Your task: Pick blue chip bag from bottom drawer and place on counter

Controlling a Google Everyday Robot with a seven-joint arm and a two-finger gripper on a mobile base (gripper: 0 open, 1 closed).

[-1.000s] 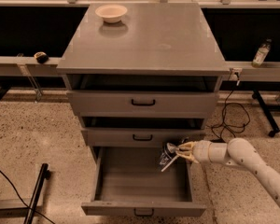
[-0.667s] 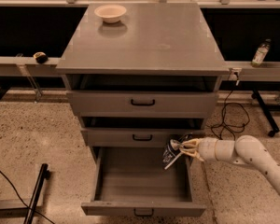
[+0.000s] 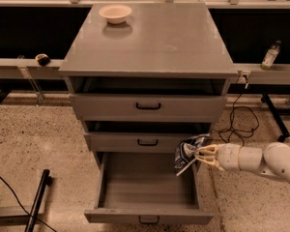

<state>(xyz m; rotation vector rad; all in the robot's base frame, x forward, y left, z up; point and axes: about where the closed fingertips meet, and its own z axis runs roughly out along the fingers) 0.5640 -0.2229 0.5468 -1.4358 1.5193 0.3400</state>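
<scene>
The blue chip bag [image 3: 186, 153], dark navy with white patches and wrinkled, hangs from my gripper [image 3: 202, 155] above the right side of the bottom drawer [image 3: 147, 215], level with the middle drawer's front. My gripper is shut on the bag's right edge, and the white arm [image 3: 261, 159] reaches in from the right. The bottom drawer is pulled out and its floor is bare. The counter [image 3: 154, 37] is the broad grey top of the cabinet, well above the bag.
A beige bowl [image 3: 115, 13] sits at the counter's back left. The two upper drawers [image 3: 148, 107] are slightly ajar. A bottle [image 3: 270, 55] stands on the ledge at right, a small dark object [image 3: 42, 59] on the ledge at left. Cables [image 3: 239, 122] hang right of the cabinet.
My gripper has lifted the blue chip bag a little higher out of the bottom drawer, and the arm has drawn slightly back to the right.
</scene>
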